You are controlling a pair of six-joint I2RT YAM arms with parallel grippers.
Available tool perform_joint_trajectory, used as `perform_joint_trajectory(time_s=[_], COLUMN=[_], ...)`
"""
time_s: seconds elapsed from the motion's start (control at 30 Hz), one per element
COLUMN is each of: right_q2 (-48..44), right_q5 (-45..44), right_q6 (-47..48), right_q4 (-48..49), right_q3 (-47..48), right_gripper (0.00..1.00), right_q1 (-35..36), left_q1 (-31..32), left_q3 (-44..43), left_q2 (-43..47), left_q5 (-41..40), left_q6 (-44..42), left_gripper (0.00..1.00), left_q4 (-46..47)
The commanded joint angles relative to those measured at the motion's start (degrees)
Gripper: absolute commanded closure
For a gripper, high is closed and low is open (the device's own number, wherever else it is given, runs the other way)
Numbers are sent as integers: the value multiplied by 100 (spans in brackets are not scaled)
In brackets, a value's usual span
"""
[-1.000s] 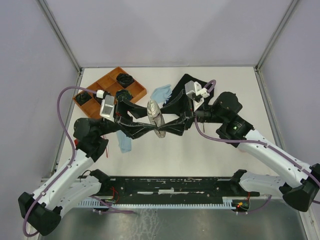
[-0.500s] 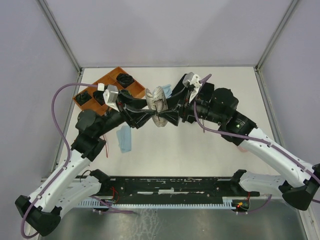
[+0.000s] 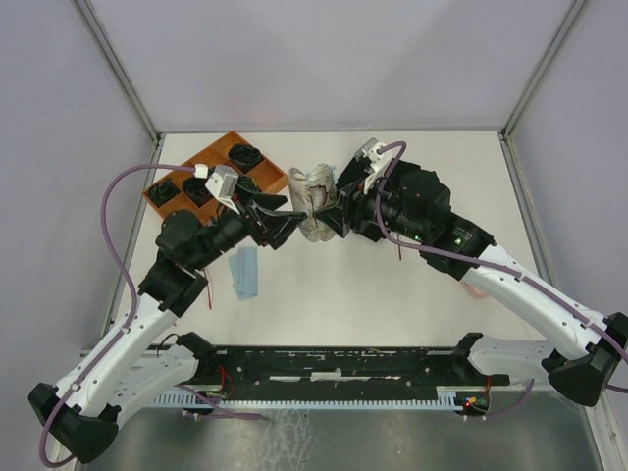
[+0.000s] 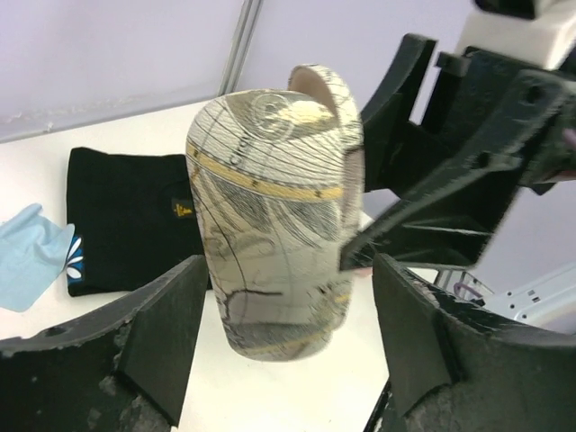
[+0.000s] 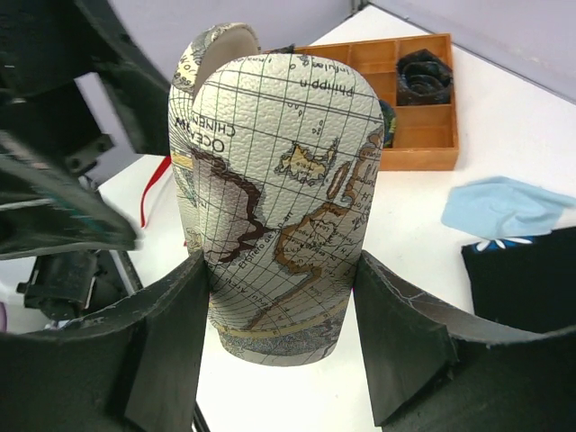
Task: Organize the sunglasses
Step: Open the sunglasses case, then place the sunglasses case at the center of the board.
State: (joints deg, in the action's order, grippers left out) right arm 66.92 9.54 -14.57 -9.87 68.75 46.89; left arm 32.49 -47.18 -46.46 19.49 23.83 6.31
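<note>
The sunglasses do not show plainly in any view, so it cannot be told where they are. In the middle a glasses case (image 3: pixel 314 199) is held upright in the air over the white table (image 3: pixel 392 294). The case is bumpy like leather and round at the top. It has an old map printed on it, and its flap is lifted. The right gripper (image 5: pixel 281 270) pinches its two sides. The left gripper (image 4: pixel 283 270) is spread wide around it, with a gap on one side. On the table lie a flat black cloth (image 4: pixel 135 216), a light blue cloth (image 5: pixel 504 205) and an orange-brown tray (image 5: pixel 423 160) with dark round things in its boxes.
</note>
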Motion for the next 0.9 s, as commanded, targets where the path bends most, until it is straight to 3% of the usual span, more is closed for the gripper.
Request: perform_joint_trajectory(time_s=[0.0,0.2,0.37,0.6,0.73,0.87], right_q2=[-233,-247,-28,1057,1660,2354], right_q5=[-16,8,-427,-2322,-3450,-4186], right_q6=[-35,81,1065,2811,3593,4327], right_q4=[562,424,-490,-1866,-1886,-1902], right_q3=[-27,-82,85,500,552,636], right_gripper=[100,100,100,98,95,99], right_q1=[-99,-102,-93,602,1258,1723], left_q1=[-6,-5,-11,-7,-11,-8], left_q3=[-195,-213,-277,-263,-185,-97], left_q2=[288,359,538,1023,1220,1344], left_q5=[-64,-183,-919,-2713,-3083,-3217], left_q6=[-239,-301,-687,-1069,-1167,-1171], left_gripper=[16,3,1,1,1,1], left_q4=[213,5,-658,-1660,-1852,-1892])
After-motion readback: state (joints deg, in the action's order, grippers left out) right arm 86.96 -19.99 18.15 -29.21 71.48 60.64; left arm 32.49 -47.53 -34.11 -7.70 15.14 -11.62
